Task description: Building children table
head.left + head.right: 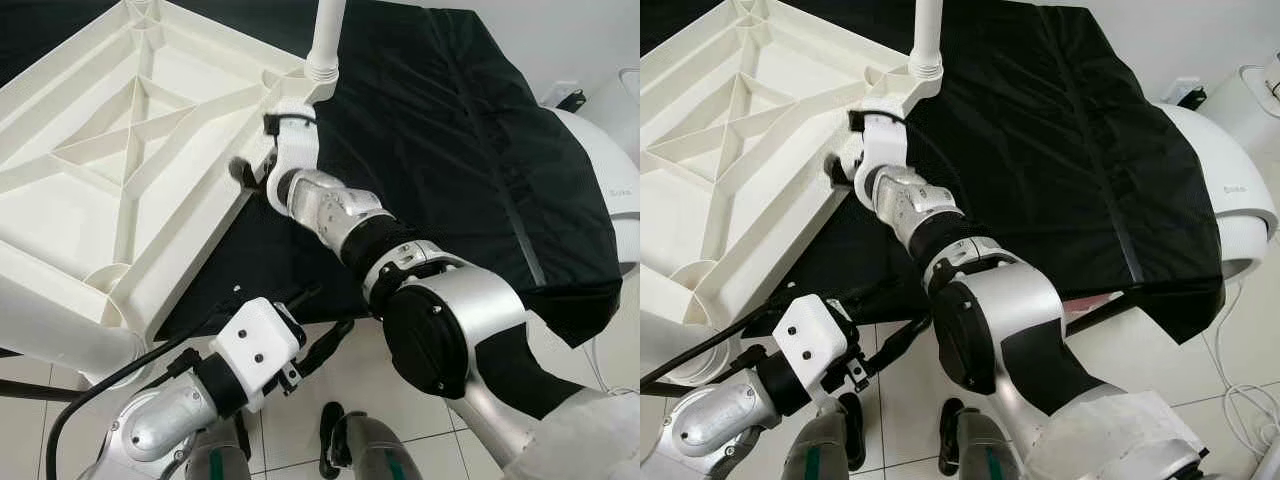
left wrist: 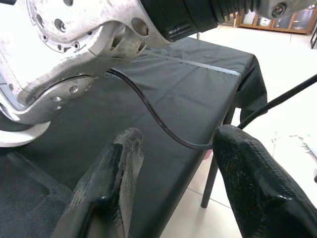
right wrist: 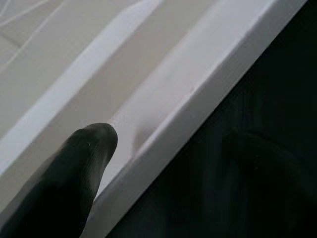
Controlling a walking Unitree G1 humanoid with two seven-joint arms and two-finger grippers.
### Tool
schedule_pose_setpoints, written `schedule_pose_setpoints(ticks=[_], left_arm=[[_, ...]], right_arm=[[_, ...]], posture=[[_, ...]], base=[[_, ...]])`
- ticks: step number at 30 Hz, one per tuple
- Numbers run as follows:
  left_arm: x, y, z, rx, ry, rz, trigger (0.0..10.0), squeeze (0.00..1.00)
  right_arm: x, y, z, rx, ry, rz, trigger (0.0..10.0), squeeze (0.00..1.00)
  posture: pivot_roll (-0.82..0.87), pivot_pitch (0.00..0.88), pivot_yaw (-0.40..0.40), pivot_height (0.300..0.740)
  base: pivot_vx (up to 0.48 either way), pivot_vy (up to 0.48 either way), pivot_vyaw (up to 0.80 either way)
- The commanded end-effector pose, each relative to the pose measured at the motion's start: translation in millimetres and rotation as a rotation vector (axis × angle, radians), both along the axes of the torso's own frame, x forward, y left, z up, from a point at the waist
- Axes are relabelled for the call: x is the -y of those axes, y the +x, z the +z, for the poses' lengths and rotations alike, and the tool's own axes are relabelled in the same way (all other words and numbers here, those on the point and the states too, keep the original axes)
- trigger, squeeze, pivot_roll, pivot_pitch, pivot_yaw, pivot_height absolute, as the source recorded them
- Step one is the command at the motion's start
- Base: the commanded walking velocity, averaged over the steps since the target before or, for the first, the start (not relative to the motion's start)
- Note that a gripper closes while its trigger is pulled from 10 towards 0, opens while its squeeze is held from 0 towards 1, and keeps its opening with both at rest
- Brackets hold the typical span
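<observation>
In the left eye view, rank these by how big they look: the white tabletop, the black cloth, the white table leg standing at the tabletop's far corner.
1. black cloth and white tabletop: too alike in spread to rank, both cut by the picture's edge.
2. table leg: clearly smallest, a slim post cut off at the top.

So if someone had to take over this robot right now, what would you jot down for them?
Right gripper: open around the rim of the upturned white tabletop, one finger inside the edge.
Left gripper: open, empty, low at the near edge of the black-covered table.
Tabletop lies underside up on that cover.
Done: one white leg stands in the far corner socket, another in the near one.
Left: other corners cannot be judged.
</observation>
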State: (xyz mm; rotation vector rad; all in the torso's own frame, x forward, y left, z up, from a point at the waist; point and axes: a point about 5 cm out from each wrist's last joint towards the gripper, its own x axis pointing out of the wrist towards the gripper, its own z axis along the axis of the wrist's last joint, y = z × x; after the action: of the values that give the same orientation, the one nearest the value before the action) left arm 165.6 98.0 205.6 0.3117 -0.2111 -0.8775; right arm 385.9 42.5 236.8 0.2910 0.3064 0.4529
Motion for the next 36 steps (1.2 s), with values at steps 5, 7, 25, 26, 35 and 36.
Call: schedule_pose_setpoints(ticks=[5, 7, 25, 26, 35, 36], left_arm=[[3.3, -2.9, 2, 0.008, -0.033, 0.038, 10.0, 0.0], [3.4, -2.9, 2, 0.008, -0.033, 0.038, 10.0, 0.0], [4.6, -4.0, 4, 0.011, -0.038, 0.045, 10.0, 0.0], [4.5, -4.2, 4, 0.012, -0.038, 0.045, 10.0, 0.0], [4.1, -4.7, 5, 0.012, -0.04, 0.046, 10.0, 0.0], [4.2, -4.7, 5, 0.012, -0.04, 0.047, 10.0, 0.0]], right_arm=[[1.8, -2.1, -13, -0.076, -0.046, -0.004, 10.0, 0.0], [1.7, -2.5, -14, -0.085, -0.041, -0.005, 10.0, 0.0], [19.9, 7.3, -8, -0.061, -0.044, -0.11, 0.0, 0.0], [23.6, 9.2, -6, -0.057, -0.039, -0.129, 0.0, 0.0], [43.4, 17.9, 0, -0.024, -0.033, -0.23, 0.2, 0.0], [47.0, 19.3, 1, -0.022, -0.025, -0.25, 1.1, 0.0]], posture=[[0.13, 0.264, -0.148, 0.74], [0.13, 0.264, -0.148, 0.74], [0.12, 0.277, -0.145, 0.74], [0.12, 0.281, -0.144, 0.74], [0.11, 0.288, -0.14, 0.74], [0.11, 0.288, -0.14, 0.74]], base=[[0.0, 0.0, 0.0], [0.0, 0.0, 0.0], [0.0, 0.0, 0.0], [0.0, 0.0, 0.0], [0.0, 0.0, 0.0], [0.0, 0.0, 0.0]])
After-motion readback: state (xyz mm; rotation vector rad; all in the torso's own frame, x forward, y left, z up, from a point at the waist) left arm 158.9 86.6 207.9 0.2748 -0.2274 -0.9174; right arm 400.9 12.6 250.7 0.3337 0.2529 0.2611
